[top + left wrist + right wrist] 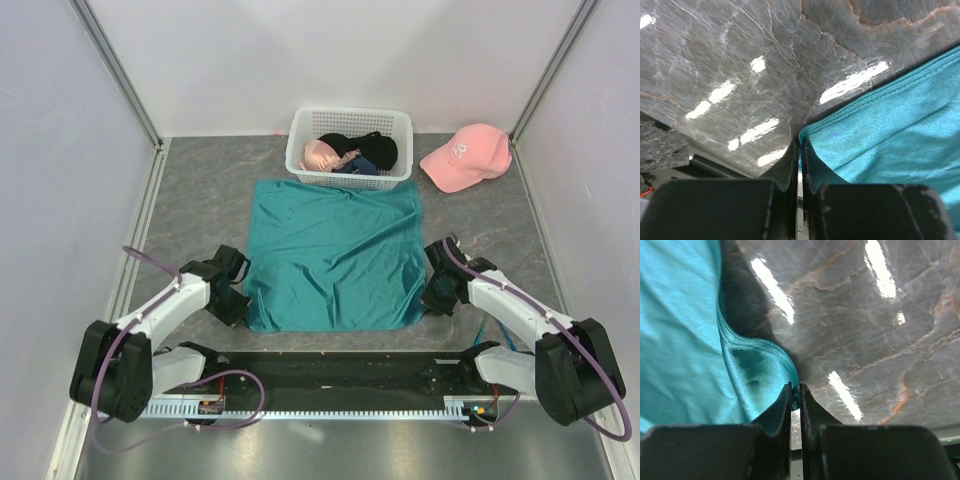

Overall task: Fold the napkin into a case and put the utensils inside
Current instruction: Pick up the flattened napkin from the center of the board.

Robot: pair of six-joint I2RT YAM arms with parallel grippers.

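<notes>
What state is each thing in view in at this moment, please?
napkin: spread flat, unfolded.
left gripper: shut on the napkin's left edge.
right gripper: shut on the napkin's right edge.
basket: upright, holding garments.
cap: resting crown up beside the basket.

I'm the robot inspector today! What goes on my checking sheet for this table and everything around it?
Surface: grey marbled table, shiny with glare spots.
Job's things: teal napkin spread open, not folded; utensils, partly seen by the right arm.
Clutter: white basket holding black and pink garments; pink cap beside it.
Grippers: left gripper shut on the napkin's left edge; right gripper shut on its right edge.
Cables: purple cables looping along both arms.
Surroundings: white walls on three sides.
</notes>
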